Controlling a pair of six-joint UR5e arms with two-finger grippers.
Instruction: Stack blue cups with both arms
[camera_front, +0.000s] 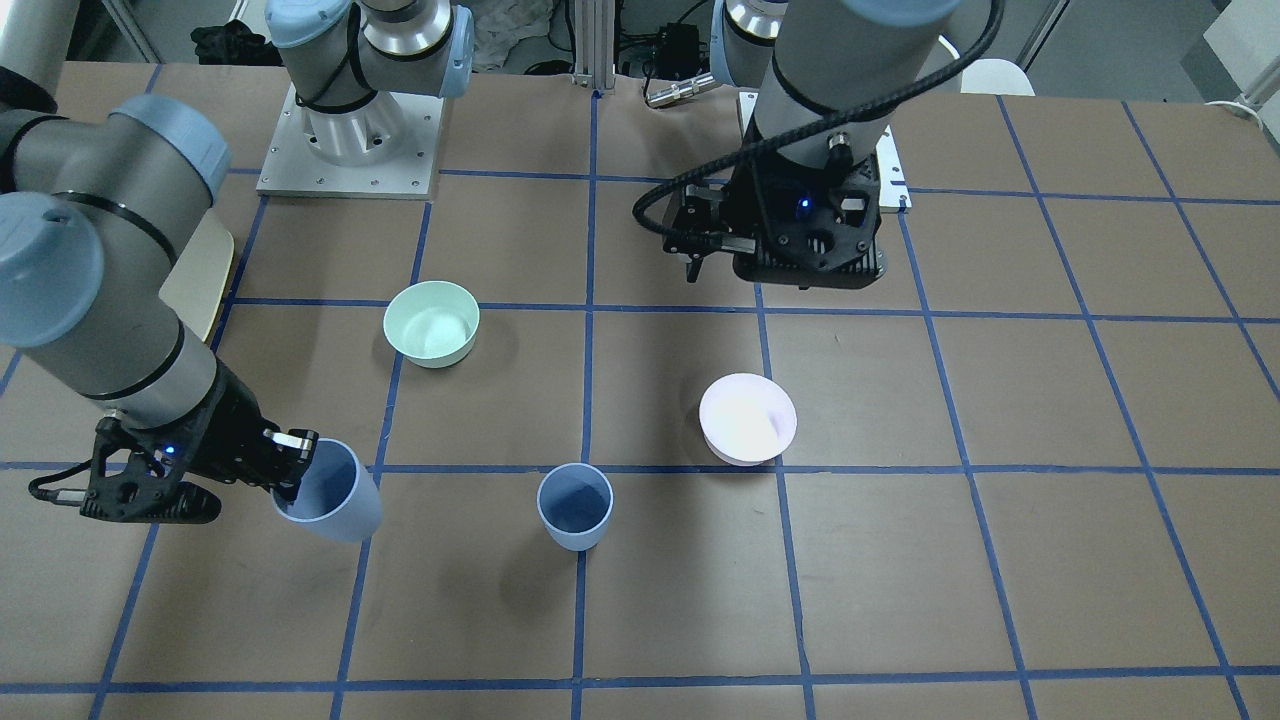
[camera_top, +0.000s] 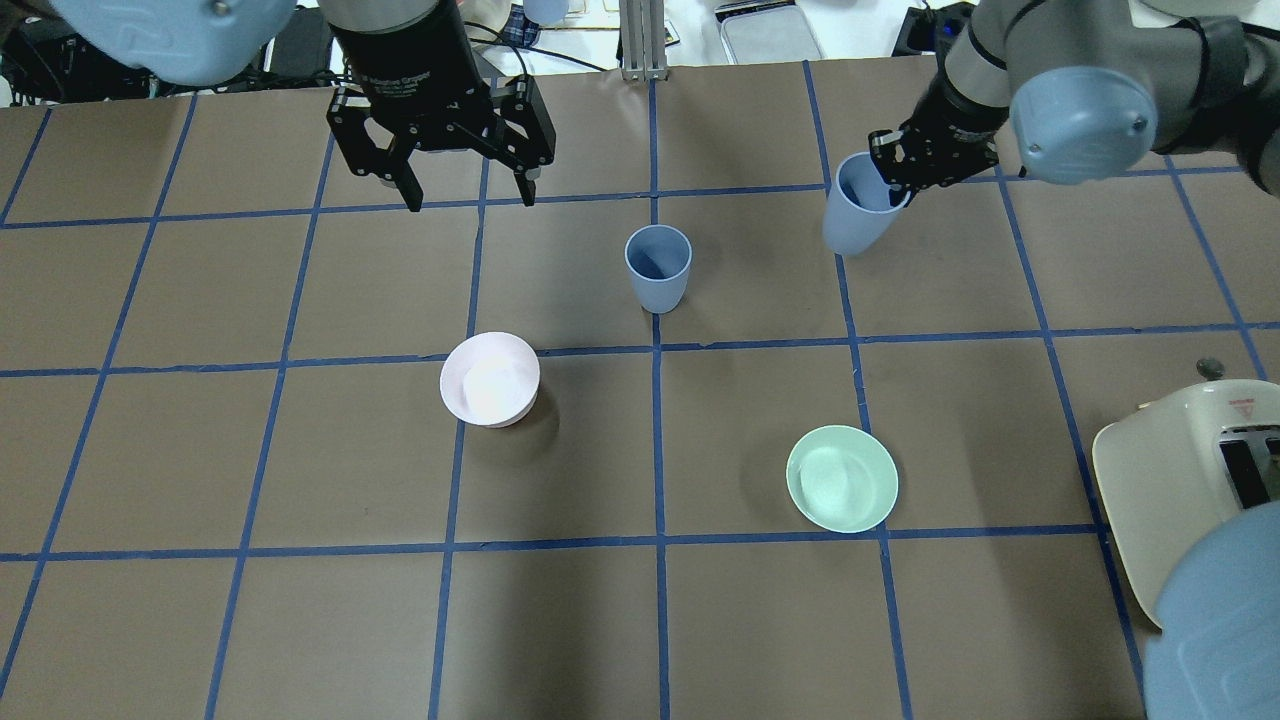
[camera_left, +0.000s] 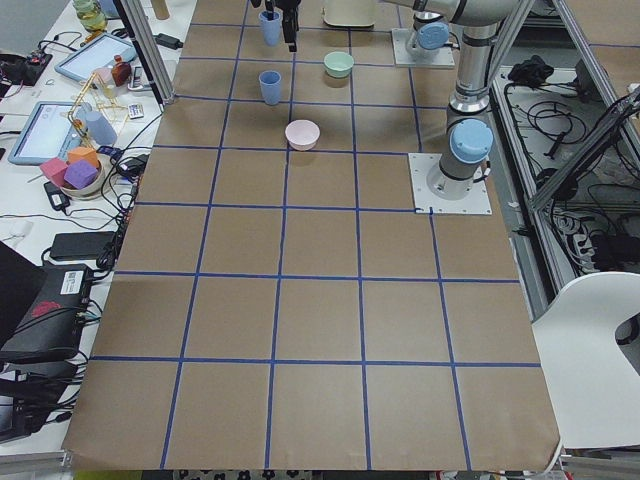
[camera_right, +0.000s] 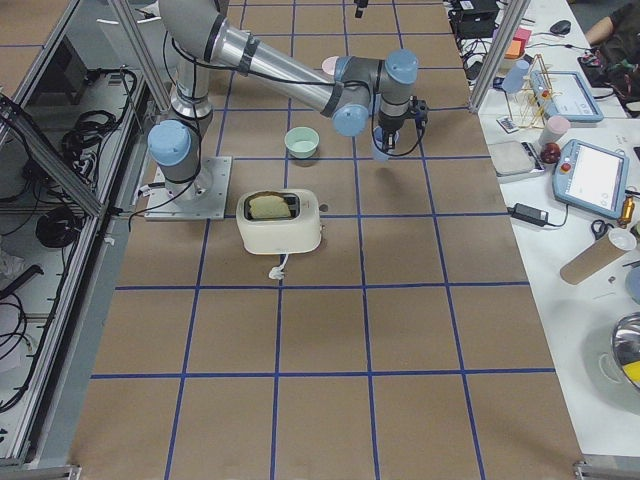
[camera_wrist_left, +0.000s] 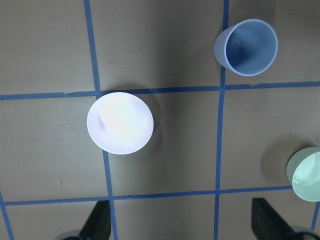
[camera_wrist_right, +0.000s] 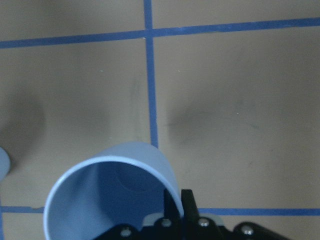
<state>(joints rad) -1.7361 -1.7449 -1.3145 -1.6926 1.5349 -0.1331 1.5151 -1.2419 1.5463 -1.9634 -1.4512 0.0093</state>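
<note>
One blue cup (camera_top: 657, 267) stands upright and alone near the table's middle; it also shows in the front view (camera_front: 575, 505) and the left wrist view (camera_wrist_left: 246, 47). My right gripper (camera_top: 893, 170) is shut on the rim of the other blue cup (camera_top: 856, 210), one finger inside and one outside. That cup hangs tilted, to the right of the standing cup, and also shows in the front view (camera_front: 330, 492) and the right wrist view (camera_wrist_right: 110, 195). My left gripper (camera_top: 465, 195) is open and empty, above the table behind the pink bowl.
A pale pink bowl (camera_top: 490, 379) sits left of centre. A mint-green bowl (camera_top: 842, 478) sits right of centre, nearer the robot. A cream toaster (camera_top: 1180, 480) stands at the right edge. Blue tape lines grid the brown table.
</note>
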